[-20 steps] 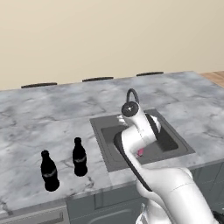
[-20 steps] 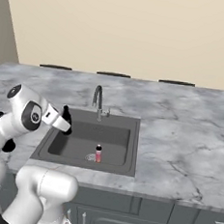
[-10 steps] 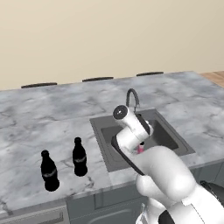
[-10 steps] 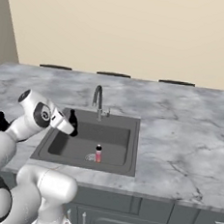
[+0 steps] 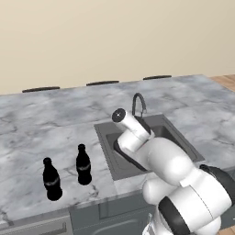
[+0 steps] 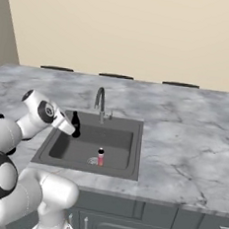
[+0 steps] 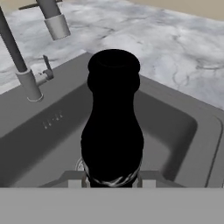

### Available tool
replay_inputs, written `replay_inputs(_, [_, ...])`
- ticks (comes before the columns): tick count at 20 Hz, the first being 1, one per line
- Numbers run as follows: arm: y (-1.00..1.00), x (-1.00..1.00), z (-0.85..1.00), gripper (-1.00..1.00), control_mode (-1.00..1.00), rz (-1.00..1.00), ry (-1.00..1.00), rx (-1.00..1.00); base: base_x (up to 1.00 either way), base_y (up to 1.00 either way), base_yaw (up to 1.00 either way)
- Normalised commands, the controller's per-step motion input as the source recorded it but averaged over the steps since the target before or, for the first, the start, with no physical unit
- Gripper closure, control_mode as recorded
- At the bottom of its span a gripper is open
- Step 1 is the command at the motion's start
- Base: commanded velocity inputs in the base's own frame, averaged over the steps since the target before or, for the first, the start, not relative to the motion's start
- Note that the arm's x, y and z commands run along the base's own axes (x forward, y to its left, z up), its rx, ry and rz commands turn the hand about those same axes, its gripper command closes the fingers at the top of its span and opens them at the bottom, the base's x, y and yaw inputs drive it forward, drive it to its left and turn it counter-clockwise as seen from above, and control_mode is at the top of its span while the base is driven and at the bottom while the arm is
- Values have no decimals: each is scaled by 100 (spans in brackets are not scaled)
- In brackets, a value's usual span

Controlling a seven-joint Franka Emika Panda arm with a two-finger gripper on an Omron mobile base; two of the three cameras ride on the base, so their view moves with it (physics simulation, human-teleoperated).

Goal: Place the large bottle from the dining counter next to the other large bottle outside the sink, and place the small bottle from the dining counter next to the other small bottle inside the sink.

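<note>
Arm has swung lower toward the sink (image 6: 130,173); gripper (image 7: 112,180) clamps a black bottle (image 7: 113,127) over the basin's left edge, near the faucet (image 6: 100,103). Small bottle (image 6: 101,157) stands inside; open floor around it.

You have the marble counter (image 5: 55,128) carrying two black bottles (image 5: 83,164) (image 5: 51,179), upright, near each other left of the sink (image 6: 54,145); in the basin a small dark-capped bottle (image 6: 101,156) stands beside the drain (image 6: 93,160).
</note>
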Motion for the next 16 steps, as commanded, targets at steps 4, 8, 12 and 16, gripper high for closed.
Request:
replay_inputs(4, [-15,0,-11,100,-100,0,3,4,0,0,0])
replay_inputs(8, [0,1,-3,100,-100,0,1,0,0,0,0])
replay_inputs(12, [0,11,-21,100,-100,0,2,0,0,0,0])
replay_inputs(16, [0,23,-27,100,-100,-2,1,0,0,0,0])
